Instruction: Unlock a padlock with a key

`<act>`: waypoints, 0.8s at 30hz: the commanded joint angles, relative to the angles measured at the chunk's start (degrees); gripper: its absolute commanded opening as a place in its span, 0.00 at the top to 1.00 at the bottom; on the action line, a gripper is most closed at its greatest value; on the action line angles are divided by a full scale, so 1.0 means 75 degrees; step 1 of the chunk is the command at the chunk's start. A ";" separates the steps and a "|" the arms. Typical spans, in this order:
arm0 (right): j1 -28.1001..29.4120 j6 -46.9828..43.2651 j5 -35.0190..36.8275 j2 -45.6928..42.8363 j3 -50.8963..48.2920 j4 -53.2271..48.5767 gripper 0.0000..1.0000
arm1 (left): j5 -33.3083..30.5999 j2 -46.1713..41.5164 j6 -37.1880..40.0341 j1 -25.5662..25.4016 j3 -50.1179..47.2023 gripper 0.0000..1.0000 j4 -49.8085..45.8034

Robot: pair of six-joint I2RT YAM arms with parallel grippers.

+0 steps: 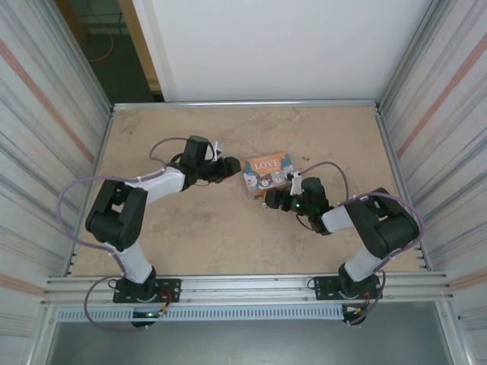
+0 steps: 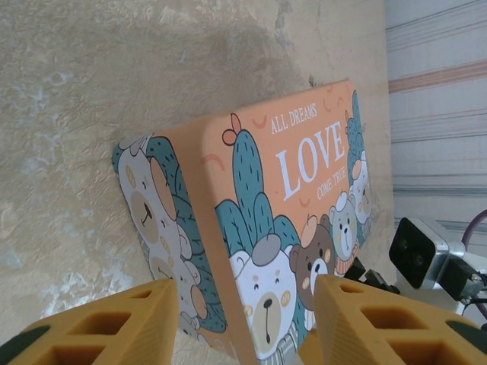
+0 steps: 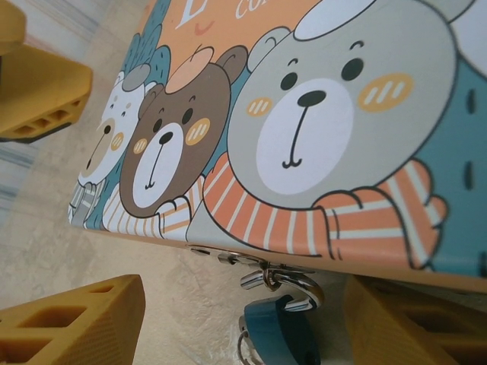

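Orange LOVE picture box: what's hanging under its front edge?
A small blue padlock hangs by its thin silvery shackle from a metal clasp under the orange cartoon-bear box. Its lower body runs out of frame, so no keyhole or key is visible.

Blue padlock point(image 3: 280, 331) on silvery shackle point(image 3: 293, 283) at lower edge of bear-printed box point(image 3: 319, 129), between 2 spread yellow fingers point(image 3: 76, 323).

Box point(image 2: 304, 190): orange, teal cacti, cartoon bears, white "LOVE"
Padlock point(image 3: 283, 331): blue body, silvery shackle
Tabletop point(image 1: 228, 236): mottled beige
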 commanded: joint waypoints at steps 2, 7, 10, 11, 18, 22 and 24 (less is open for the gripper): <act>0.0049 -0.0322 -0.0108 0.0192 0.0156 0.0216 0.32 | 0.0282 0.0257 0.0272 0.0022 0.0322 0.50 -0.0195; 0.0072 -0.0397 -0.0111 0.0314 0.0170 0.0373 0.33 | 0.0249 0.0523 0.0321 0.0022 0.0391 0.50 -0.0302; 0.0073 -0.0417 -0.0163 0.0415 0.0207 0.0489 0.33 | 0.0244 0.0686 0.0354 0.0009 0.0391 0.51 -0.0328; 0.0077 -0.0422 -0.0183 0.0445 0.0223 0.0527 0.34 | 0.0246 0.0724 0.0355 0.0010 0.0385 0.51 -0.0342; 0.0096 -0.0423 -0.0319 0.0594 0.0251 0.0762 0.39 | 0.0199 0.0953 0.0479 -0.0037 0.0336 0.51 -0.0453; 0.0112 -0.0433 -0.0388 0.0603 0.0263 0.0800 0.43 | 0.0142 0.0966 0.0504 -0.0049 0.0286 0.51 -0.0466; 0.0096 -0.0434 -0.0389 0.0605 0.0252 0.0789 0.46 | 0.0122 0.0954 0.0504 -0.0049 0.0274 0.51 -0.0480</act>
